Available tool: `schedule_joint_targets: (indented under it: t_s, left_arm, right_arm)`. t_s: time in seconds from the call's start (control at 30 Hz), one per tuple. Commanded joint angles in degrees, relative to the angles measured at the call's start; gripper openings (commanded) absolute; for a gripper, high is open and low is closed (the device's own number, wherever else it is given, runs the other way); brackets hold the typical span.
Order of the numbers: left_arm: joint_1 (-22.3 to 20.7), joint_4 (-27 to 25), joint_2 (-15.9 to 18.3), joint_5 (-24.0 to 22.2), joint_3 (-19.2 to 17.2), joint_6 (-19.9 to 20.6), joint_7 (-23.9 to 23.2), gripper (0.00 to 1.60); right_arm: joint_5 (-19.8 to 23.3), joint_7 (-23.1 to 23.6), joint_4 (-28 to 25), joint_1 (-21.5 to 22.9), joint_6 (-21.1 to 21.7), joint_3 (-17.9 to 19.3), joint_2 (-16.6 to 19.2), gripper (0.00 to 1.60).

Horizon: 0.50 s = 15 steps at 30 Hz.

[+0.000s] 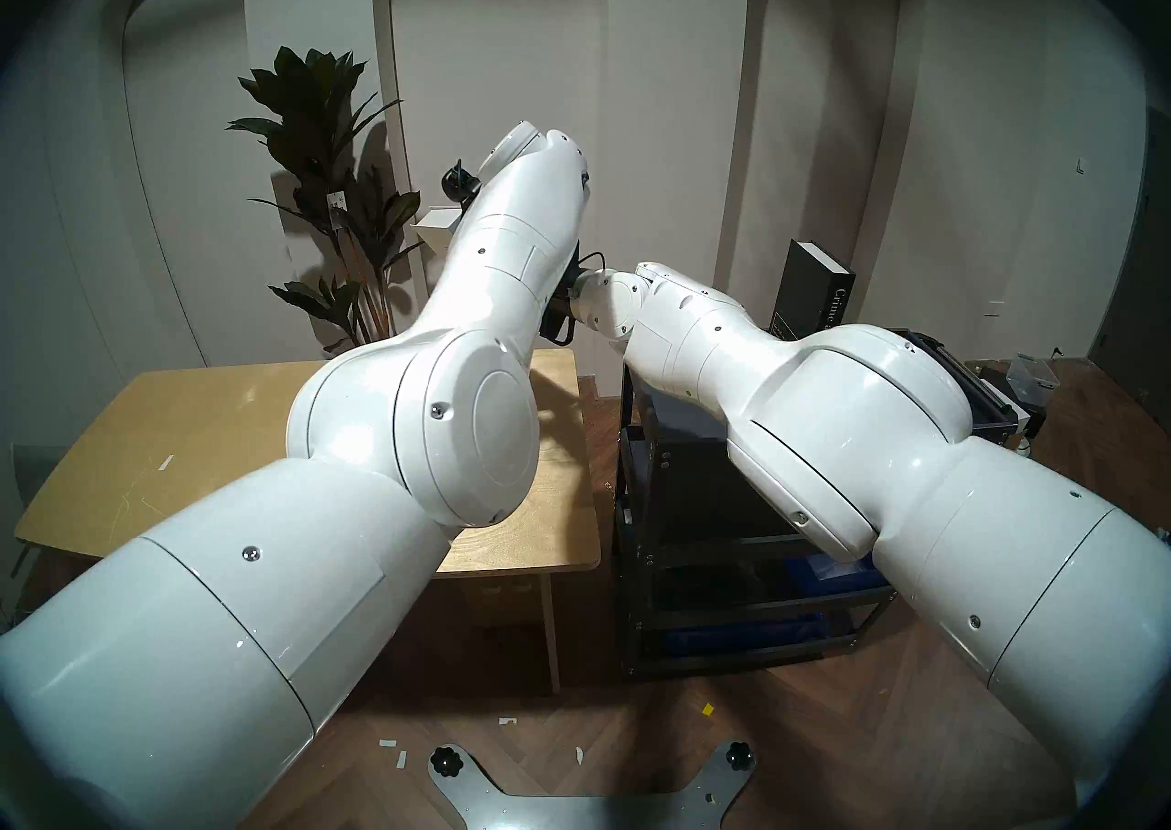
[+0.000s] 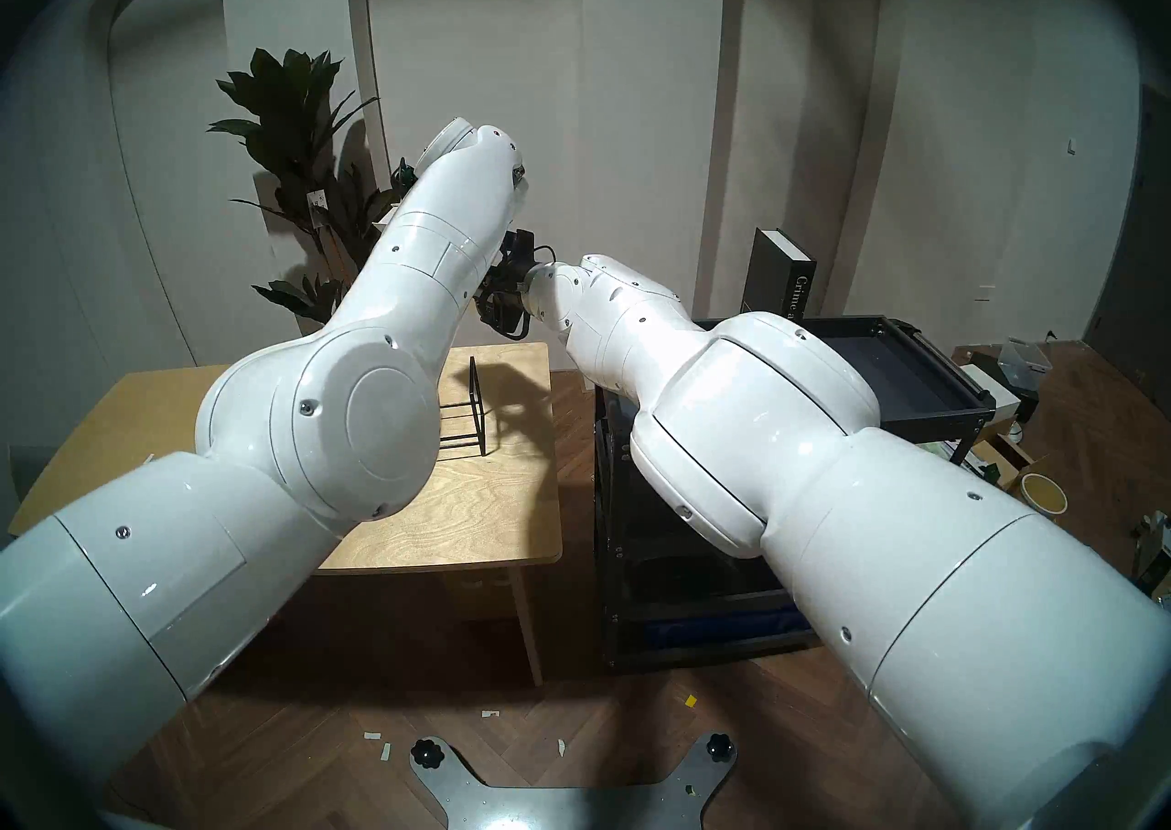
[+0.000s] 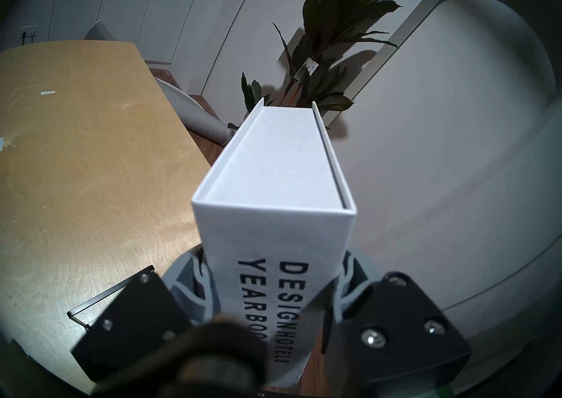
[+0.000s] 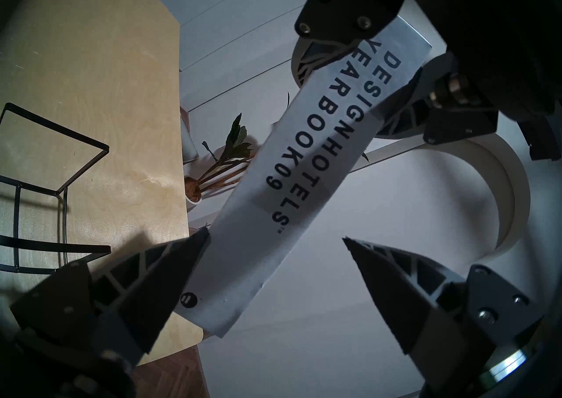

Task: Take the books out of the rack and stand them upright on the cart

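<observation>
- Your left gripper [image 3: 273, 303] has its fingers [image 3: 194, 285] pinching the thick white hardback book lettered "DESIGNHOTELS YEARBOOK09" [image 3: 273, 181], one finger on each cover, spine toward the camera at lower centre of the left wrist view.
- That white book is lifted off the light wooden bench [image 3: 91, 145]; in the left wrist view its top edge points to the frame centre, with wall and the dark-leaved potted plant [image 3: 334, 23] behind.
- Your right gripper [image 4: 273, 269] has its fingers [image 4: 170, 269] spread wide, one at lower left, one at lower right of the right wrist view.
- The book's spine runs diagonally through that gap; the lower-left finger looks to be at the book's edge, contact you cannot confirm; the lower-right finger is clear of it.
- The thin black wire rack [image 4: 54, 187] stands on the bench, left edge of the right wrist view, nothing in it; in the head right view it's centre frame [image 2: 466, 410].
- The tall dark hardback with white "Crime" spine lettering [image 2: 782, 277] stands upright on the top tray of the black metal cart [image 2: 912, 378], right of centre; its lower half is hidden by your right arm.
- Both wrists meet above the right end of the bench, centre of the head views.
</observation>
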Motion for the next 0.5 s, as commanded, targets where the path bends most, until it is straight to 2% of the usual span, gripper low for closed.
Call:
schedule_joint_targets:
  t_s: [0.0,0.47]
  left_arm:
    - [-1.89,-2.49,-0.73,0.27,0.63,0.48,0.29,0.00]
    - [-1.73,-4.79,-1.31,0.29,0.75,2.23,1.43,0.00]
  right_arm:
    - [-0.05,-0.32,-0.55,0.86,-0.46,0.01,-0.14,1.60]
    - [0.02,-0.34,-0.36,0.61,-1.07,0.15,-0.18,1.60]
